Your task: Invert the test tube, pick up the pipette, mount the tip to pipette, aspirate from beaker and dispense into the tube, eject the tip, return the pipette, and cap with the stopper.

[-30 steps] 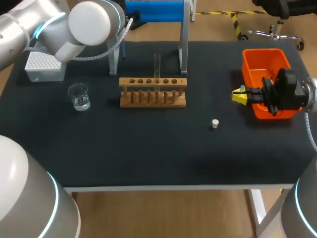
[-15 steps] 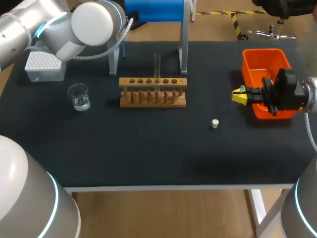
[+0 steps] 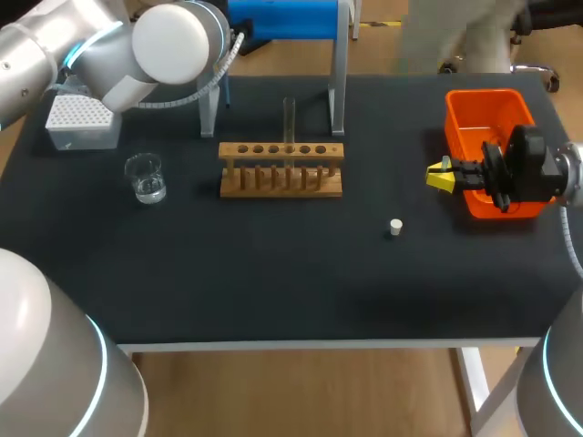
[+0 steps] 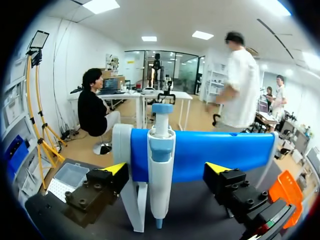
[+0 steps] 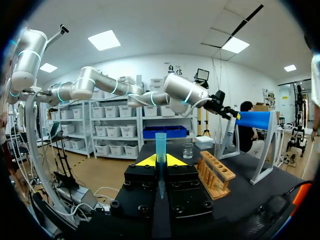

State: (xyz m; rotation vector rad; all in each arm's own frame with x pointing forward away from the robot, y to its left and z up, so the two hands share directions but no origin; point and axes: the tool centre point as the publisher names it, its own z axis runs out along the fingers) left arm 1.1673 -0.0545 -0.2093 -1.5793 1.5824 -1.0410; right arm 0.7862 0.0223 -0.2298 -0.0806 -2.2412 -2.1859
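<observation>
A blue-and-white pipette (image 4: 161,170) hangs upright on the blue stand (image 4: 220,150) (image 3: 291,18). My left gripper (image 4: 166,169) is open around the pipette, one yellow-tipped finger on each side and neither touching it. In the head view my left arm hides this gripper. The glass test tube (image 3: 289,120) stands upright in the wooden rack (image 3: 281,169). The beaker (image 3: 145,177) is left of the rack and the white stopper (image 3: 395,228) lies to its front right. My right gripper (image 3: 441,176) (image 5: 160,160) hovers beside the orange bin, shut on a blue pipette tip (image 5: 160,147).
A white tip box (image 3: 80,121) sits at the back left, behind the beaker. The orange bin (image 3: 483,114) is at the right, under my right wrist. The stand's metal legs (image 3: 337,91) rise just behind the rack.
My left arm has stayed still at the stand. The right arm has not moved.
</observation>
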